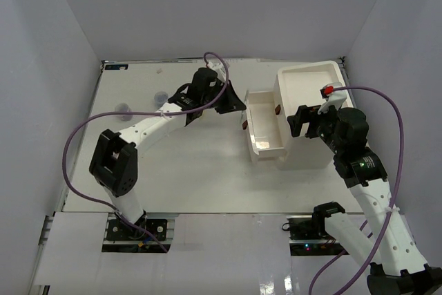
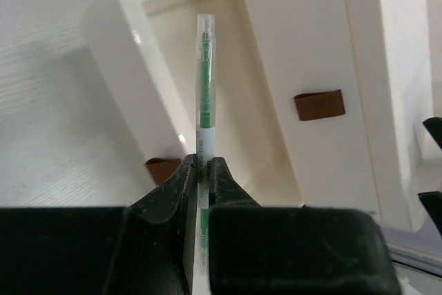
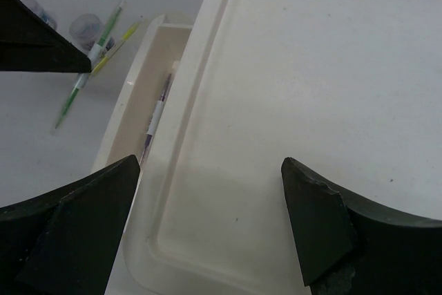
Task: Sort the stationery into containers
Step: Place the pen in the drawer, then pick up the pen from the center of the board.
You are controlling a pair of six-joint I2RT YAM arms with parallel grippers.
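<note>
My left gripper (image 2: 204,160) is shut on a green pen with a clear cap (image 2: 204,74). The pen points into the pulled-out drawer (image 2: 238,112) of the white organiser (image 1: 309,86). Seen from above, the left gripper (image 1: 237,101) hangs just left of that open drawer (image 1: 264,130). A purple pen (image 3: 157,112) lies inside the drawer. My right gripper (image 3: 207,164) is open and empty above the organiser's shallow tray top (image 3: 311,88), and it shows there from above (image 1: 304,121). The held green pen (image 3: 97,56) shows by the left finger, with a yellow pen (image 3: 119,43) beside it.
Two small clear jars (image 3: 86,25) (image 3: 36,12) stand on the table left of the organiser, faint from above (image 1: 124,107). Brown drawer handles (image 2: 319,104) (image 2: 163,168) show on the organiser's drawer fronts. White walls enclose the table.
</note>
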